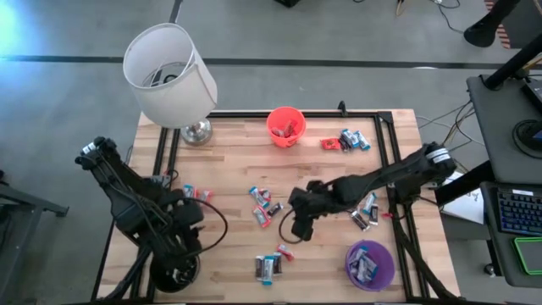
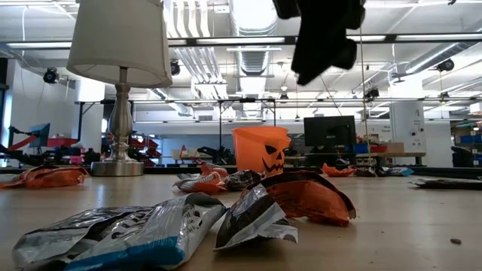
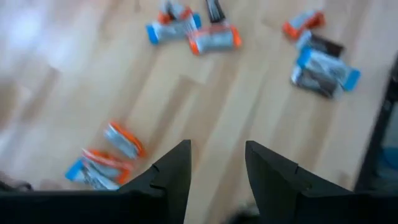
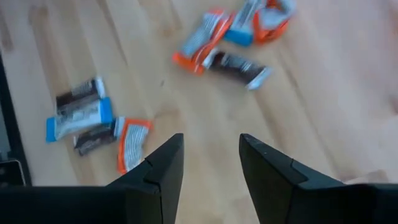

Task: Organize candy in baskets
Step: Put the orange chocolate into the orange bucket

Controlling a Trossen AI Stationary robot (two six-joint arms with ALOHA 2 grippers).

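Observation:
Wrapped candy lies scattered on the wooden table: a cluster in the middle [image 1: 262, 205], one near the front [image 1: 269, 267], one at the far right [image 1: 349, 141], and a few by my left arm [image 1: 193, 192]. The orange basket [image 1: 285, 125] stands at the far edge. At the near right, the purple basket [image 1: 369, 263] holds several candies. The black basket [image 1: 175, 275] shows partly under my left arm. My left gripper [image 3: 217, 149] hangs open above bare wood at the near left [image 1: 196, 222]. My right gripper [image 4: 211, 140] is open over the table's middle [image 1: 301, 230], between two candy clusters.
A lamp with a large white shade [image 1: 169, 74] stands on its silver base at the table's far left corner. Black rails [image 1: 385, 135] frame the tabletop. Bare wood lies between the candy clusters in the middle.

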